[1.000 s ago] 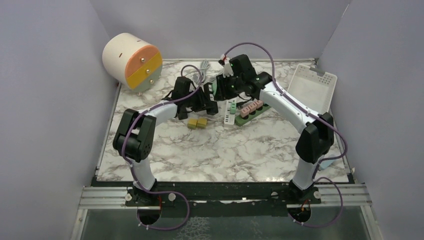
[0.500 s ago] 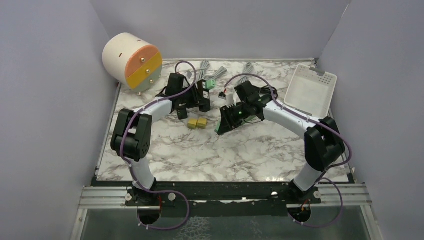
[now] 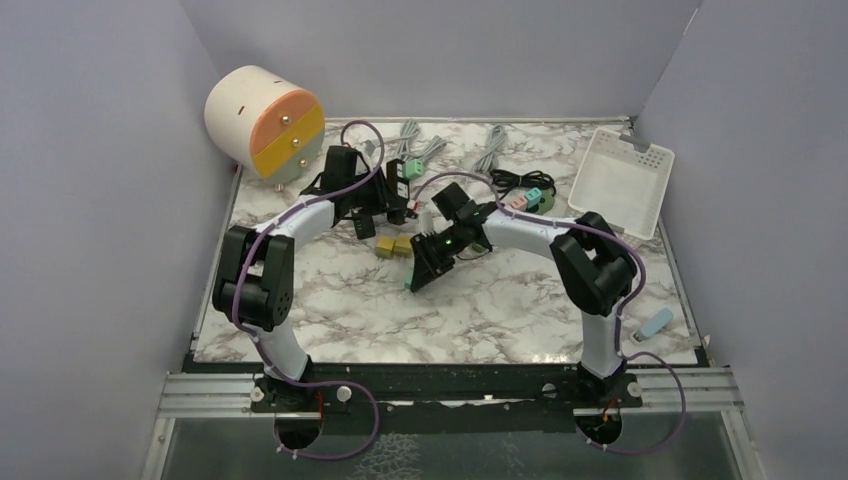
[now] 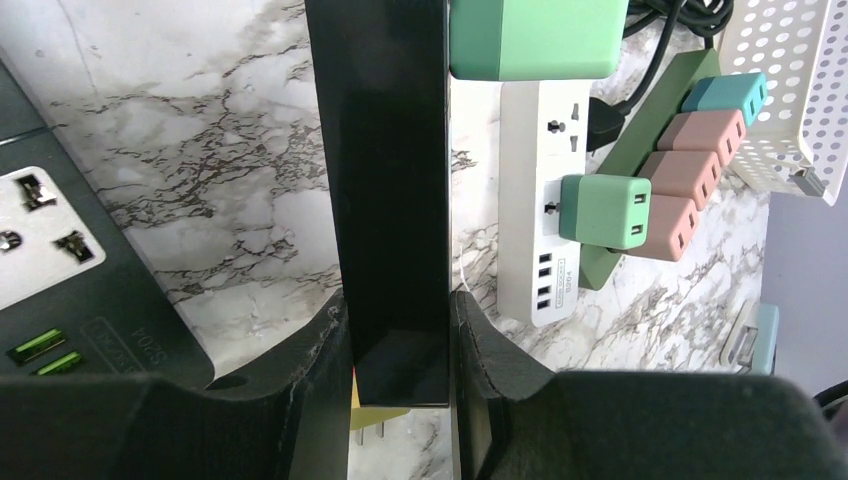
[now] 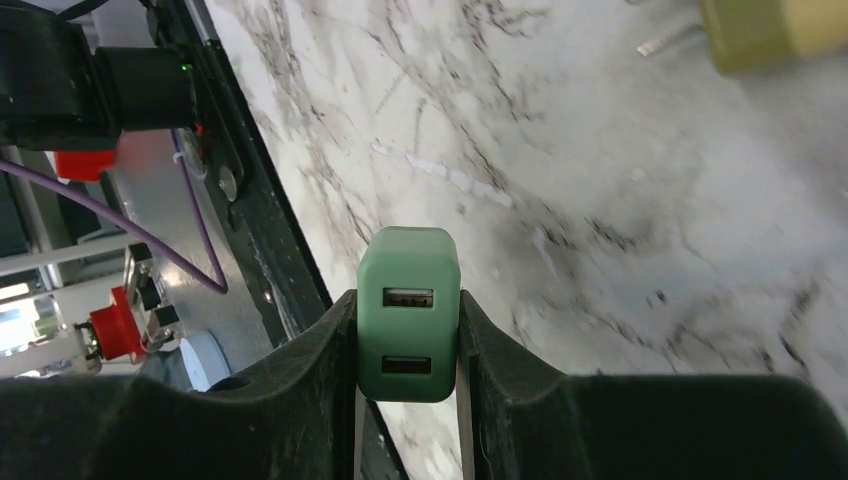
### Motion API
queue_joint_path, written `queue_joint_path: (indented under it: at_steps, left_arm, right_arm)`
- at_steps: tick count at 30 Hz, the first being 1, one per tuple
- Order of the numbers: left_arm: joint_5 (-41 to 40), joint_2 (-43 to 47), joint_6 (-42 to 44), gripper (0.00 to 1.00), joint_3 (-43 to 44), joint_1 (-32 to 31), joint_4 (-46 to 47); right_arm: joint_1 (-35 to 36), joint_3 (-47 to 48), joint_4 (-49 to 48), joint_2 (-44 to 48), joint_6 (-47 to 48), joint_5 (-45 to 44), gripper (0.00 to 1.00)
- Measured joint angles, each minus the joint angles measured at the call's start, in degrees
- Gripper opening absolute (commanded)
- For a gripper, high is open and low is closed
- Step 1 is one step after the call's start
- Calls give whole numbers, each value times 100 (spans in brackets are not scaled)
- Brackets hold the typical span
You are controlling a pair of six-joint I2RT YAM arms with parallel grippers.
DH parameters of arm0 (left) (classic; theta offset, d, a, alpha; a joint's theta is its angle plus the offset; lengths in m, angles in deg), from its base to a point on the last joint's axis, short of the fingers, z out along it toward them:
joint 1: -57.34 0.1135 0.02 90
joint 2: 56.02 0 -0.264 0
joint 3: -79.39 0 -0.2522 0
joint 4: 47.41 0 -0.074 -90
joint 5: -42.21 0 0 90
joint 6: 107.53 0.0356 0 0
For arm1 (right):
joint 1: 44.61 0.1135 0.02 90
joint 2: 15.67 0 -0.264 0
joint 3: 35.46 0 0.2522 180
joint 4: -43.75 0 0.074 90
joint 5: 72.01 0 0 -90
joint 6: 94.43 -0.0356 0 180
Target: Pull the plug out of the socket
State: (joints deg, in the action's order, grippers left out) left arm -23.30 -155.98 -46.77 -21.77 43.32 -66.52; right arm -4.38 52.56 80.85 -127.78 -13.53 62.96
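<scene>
now the right pincer (image 3: 418, 272) has swung away from the black power strip (image 4: 545, 150) to the middle of the table (image 3: 500, 300), clenched on the green plug (image 5: 408, 310), so the plug looks free and the pull seems done. left pincer (image 4: 398, 330) has drawn back leftward, clamped on a black bar (image 4: 380, 150). bare marble lies open to the right; yellow blocks (image 3: 394, 246) sit just beside, and the table's front edge is near
</scene>
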Motion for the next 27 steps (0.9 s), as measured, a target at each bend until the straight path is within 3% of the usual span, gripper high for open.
queue_joint_path:
  at_steps: [13,21,24,27]
  left_arm:
    - [-66,66,125,0,-96,129,2]
    - [-79,96,184,0,-160,229,-11]
    - [-79,107,201,0,-184,234,-13]
    - [-81,107,214,0,-186,238,-13]
  right_arm:
    - [452,903,-669,-1051,-780,140,28]
    - [546,1115,-614,-1209,-807,81,62]
    - [546,1163,-470,-1209,-734,-26,70]
    - [546,1198,-323,-1204,-649,-199,71]
